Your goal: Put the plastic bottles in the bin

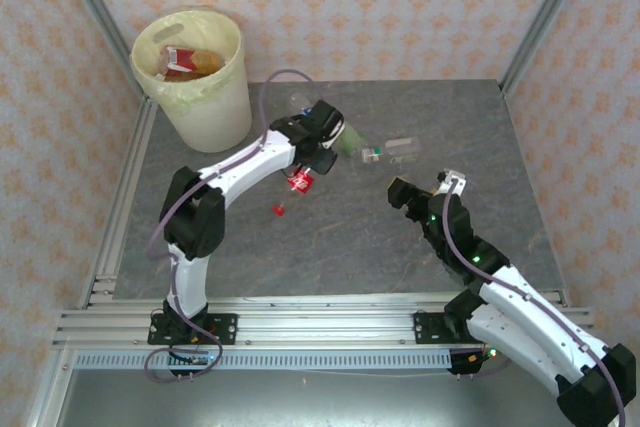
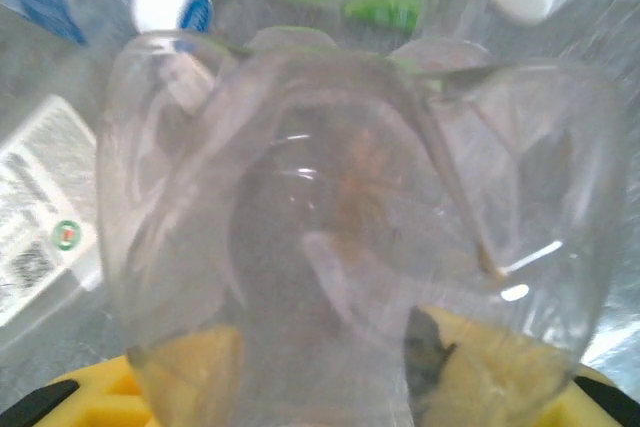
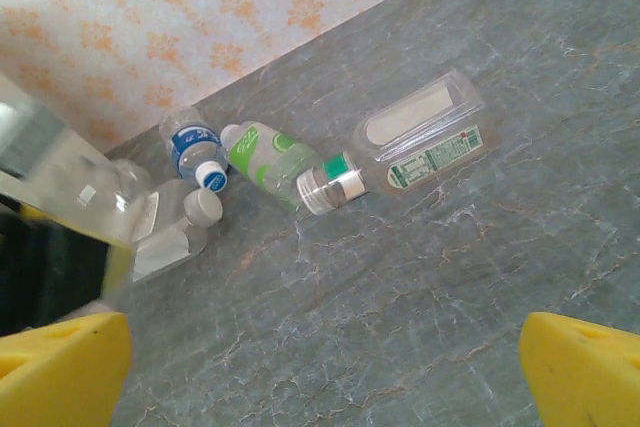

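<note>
While the bin (image 1: 215, 112) is standing in the far left corner of the tabletop (image 1: 350, 247), the left pincer (image 2: 330, 382) is gripping a clear bottle (image 2: 350, 207). The bottle's lobed base is facing the wrist camera, and the 2 yellow fingers (image 2: 520, 367) are pressing on it from either side. In the top view this pincer is hanging to the right of the bin and nearer the arm bases, clearly apart from its wall. Inside the bin, against the pale yellow liner, a bottle with a red and orange label (image 1: 183, 62) is lying.

4 loose bottles are lying on the tabletop further to the right of the bin. A blue-labelled bottle (image 3: 195, 144) and a green-labelled bottle (image 3: 265, 157) are resting side by side, touching or nearly so. A white-capped bottle (image 3: 175, 232) is sitting just beside them. A flat clear bottle (image 3: 425, 132) is lying on its side, the farthest of the 4 from the bin.

The small red cap of the held bottle is hanging in the air to the right of the bin, near the left pincer.

The right pincer (image 3: 320, 377) is gaping wide over bare tabletop, farther from the bin than any of the bottles.
</note>
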